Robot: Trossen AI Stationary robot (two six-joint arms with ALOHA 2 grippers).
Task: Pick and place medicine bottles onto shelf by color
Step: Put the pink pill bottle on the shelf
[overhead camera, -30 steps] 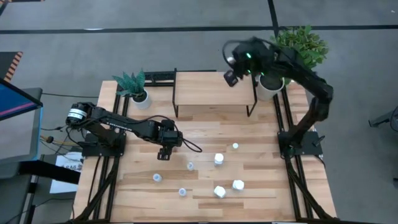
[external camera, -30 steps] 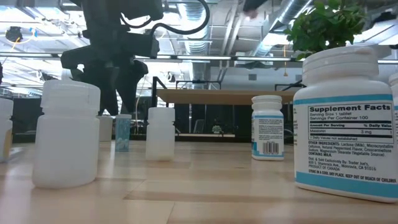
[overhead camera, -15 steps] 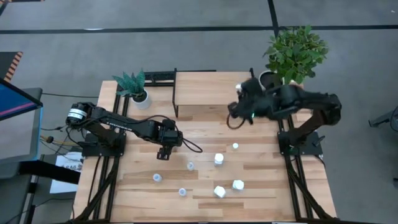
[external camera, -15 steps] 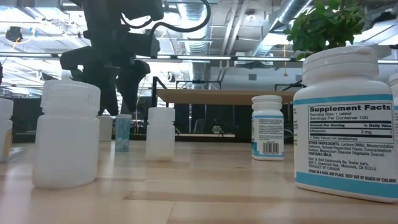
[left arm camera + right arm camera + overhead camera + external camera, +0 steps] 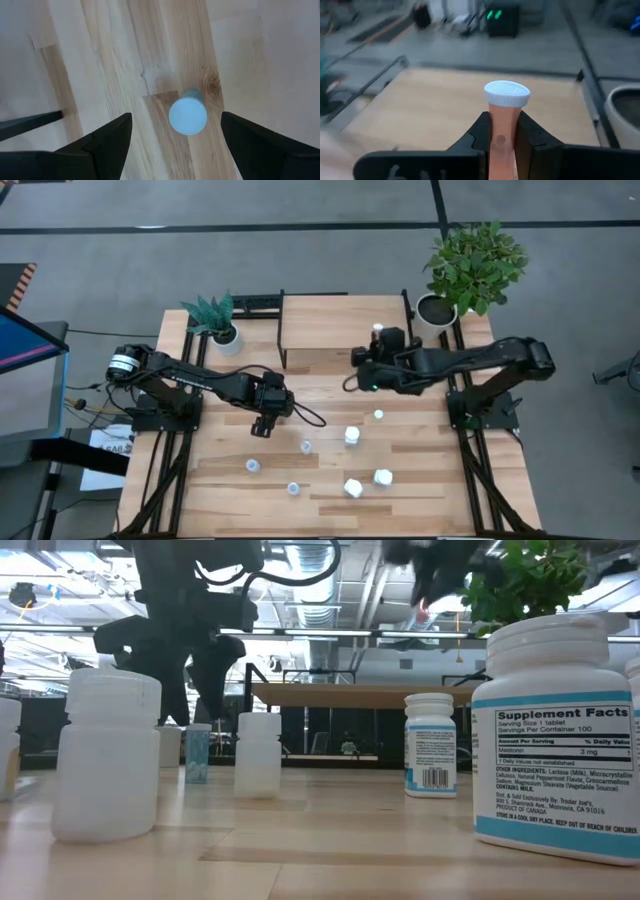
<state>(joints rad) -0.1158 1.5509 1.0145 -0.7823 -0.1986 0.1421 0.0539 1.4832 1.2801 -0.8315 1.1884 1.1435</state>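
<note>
My left gripper (image 5: 264, 423) hangs open over the table's left middle, pointing down. Its fingers stand on either side of a small bottle with a pale blue cap (image 5: 187, 116) that stands upright on the table, apart from it; the bottle also shows in the low view (image 5: 197, 752). My right gripper (image 5: 378, 345) is shut on an orange bottle with a white cap (image 5: 506, 95) over the right front part of the shelf (image 5: 330, 330). Several white bottles stand on the near table (image 5: 352, 436). My right gripper pinches the orange bottle's body (image 5: 500, 125) just below the cap between its two fingers. The fingers point toward the table's far edge. The bottle stands upright in the hold; whether its base rests on the shelf top is hidden by the gripper.
A large potted plant (image 5: 470, 265) stands at the far right corner, a small one (image 5: 215, 320) at the far left of the shelf. Loose bottles lie scattered (image 5: 383, 477) over the near half. In the low view, big white bottles (image 5: 555, 740) stand close by.
My right gripper has swung from high behind the shelf's far right side down and toward the near edge, and now hangs over the shelf's right front part, carrying the orange bottle with it.
</note>
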